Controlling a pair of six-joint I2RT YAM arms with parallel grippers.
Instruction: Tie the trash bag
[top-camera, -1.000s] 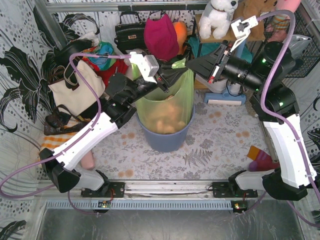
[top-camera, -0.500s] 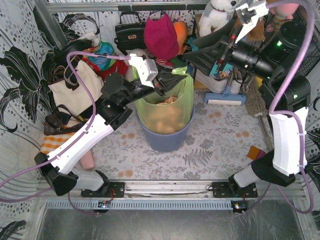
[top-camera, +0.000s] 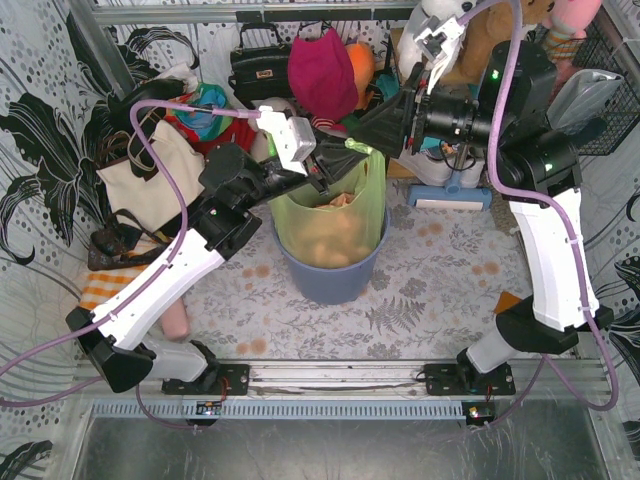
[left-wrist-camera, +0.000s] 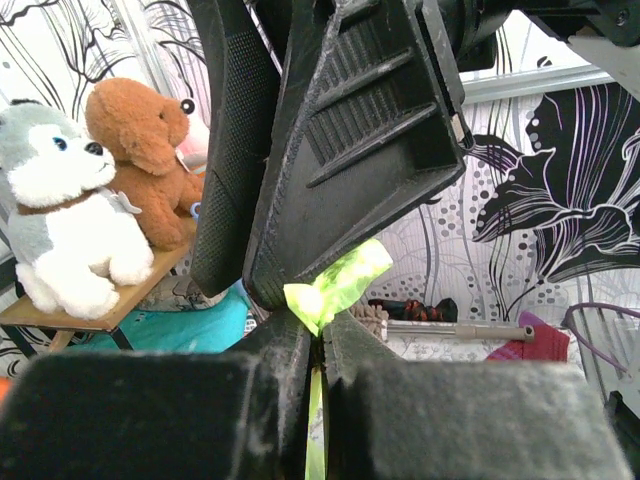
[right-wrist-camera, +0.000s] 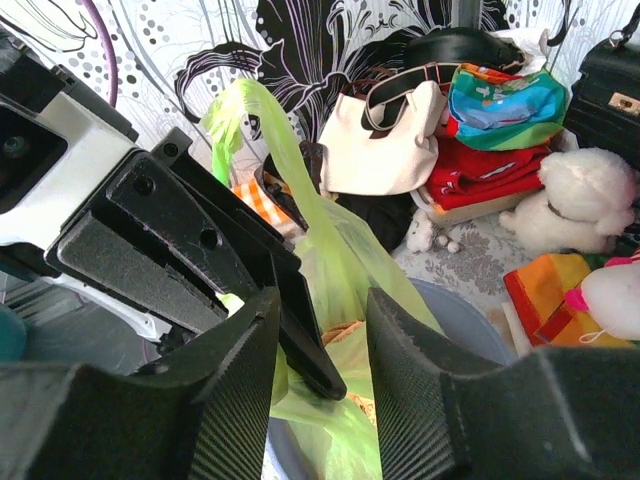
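We see the trash bag (top-camera: 330, 215) standing in the blue-grey bin (top-camera: 330, 282) on the counter (top-camera: 430, 290), a green strip of its top pinched in our left hand (left-wrist-camera: 318, 335), with our right hand (right-wrist-camera: 320, 320) just beside it, fingers spread.

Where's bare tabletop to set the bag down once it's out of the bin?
Bare mat right of the blue-grey bin up to the right arm, and in front of it up to the base rail. Left and back are crowded: cream tote bag, black handbag, plush toys.
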